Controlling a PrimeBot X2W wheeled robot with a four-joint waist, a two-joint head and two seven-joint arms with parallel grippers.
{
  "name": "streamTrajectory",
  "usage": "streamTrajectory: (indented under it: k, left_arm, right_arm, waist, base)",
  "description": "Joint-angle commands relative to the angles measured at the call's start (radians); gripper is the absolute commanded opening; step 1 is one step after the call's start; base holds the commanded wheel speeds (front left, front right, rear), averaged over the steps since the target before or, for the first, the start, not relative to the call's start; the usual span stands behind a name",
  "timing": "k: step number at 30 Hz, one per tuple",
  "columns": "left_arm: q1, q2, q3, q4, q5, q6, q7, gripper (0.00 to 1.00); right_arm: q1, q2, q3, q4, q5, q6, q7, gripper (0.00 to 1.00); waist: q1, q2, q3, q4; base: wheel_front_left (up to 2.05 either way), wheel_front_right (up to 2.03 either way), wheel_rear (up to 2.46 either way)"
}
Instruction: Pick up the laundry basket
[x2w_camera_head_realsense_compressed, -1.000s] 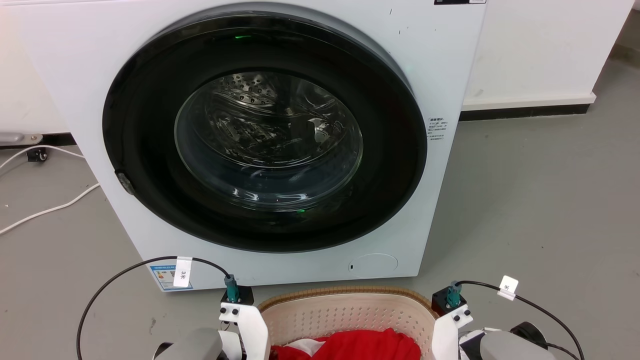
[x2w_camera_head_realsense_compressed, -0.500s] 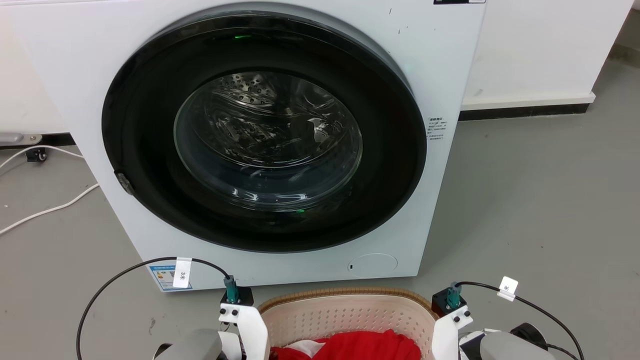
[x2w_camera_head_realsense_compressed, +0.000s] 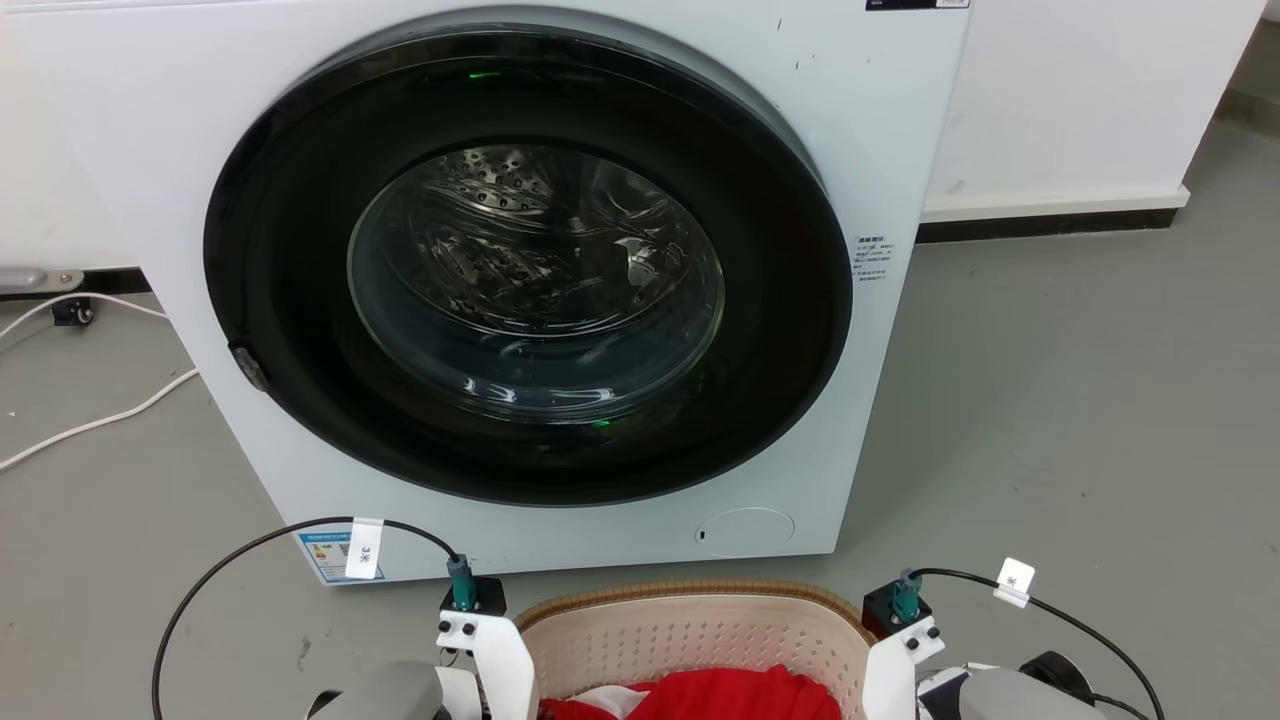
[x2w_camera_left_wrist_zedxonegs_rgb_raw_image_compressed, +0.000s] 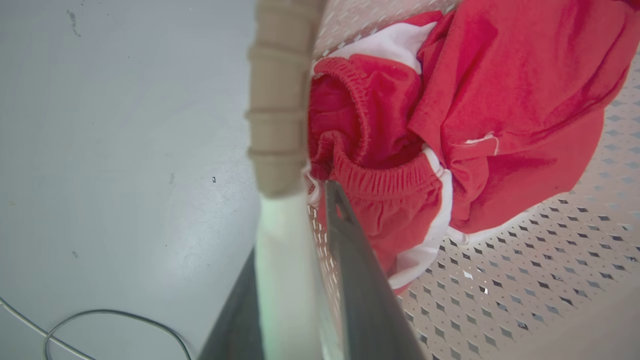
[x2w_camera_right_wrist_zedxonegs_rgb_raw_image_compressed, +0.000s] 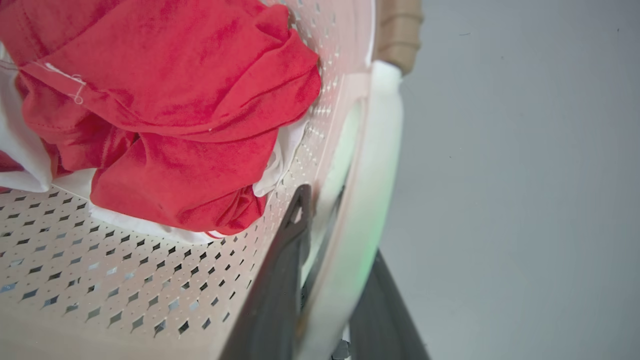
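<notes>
The laundry basket lies between the two hands, each closed on a white side handle: left hand, right hand, one finger inside the wall, one outside. Unequal lifting could tilt it, so a smooth handle slips out.

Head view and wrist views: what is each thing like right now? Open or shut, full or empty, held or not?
washing machine door: shut.
drum: looks empty through the glass.
laundry basket: upright, with red and white clothes inside.
left gripper: shut on the laundry basket's white handle.
right gripper: shut on the laundry basket's other white handle.
</notes>
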Motion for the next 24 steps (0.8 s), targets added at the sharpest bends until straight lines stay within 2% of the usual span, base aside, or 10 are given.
streamTrajectory:
  k: [1,24]
  left_arm:
    - [-0.012,-0.018,-0.01,-0.02,-0.005,-0.027,-0.002,0.0]
    - [-0.017,-0.015,-0.042,-0.022,-0.036,-0.027,-0.007,0.0]
  right_arm:
    - [0.001,0.015,0.006,-0.009,-0.005,0.003,-0.003,0.0]
    - [0.003,0.01,0.006,-0.003,-0.004,0.003,0.002,0.0]
  waist:
    - [0.0,-0.0001,0.0,-0.001]
    - [0.0,-0.0001,0.001,-0.005]
  base:
    - [0.0,0.0,0.0]
    - [0.0,0.0,0.0]
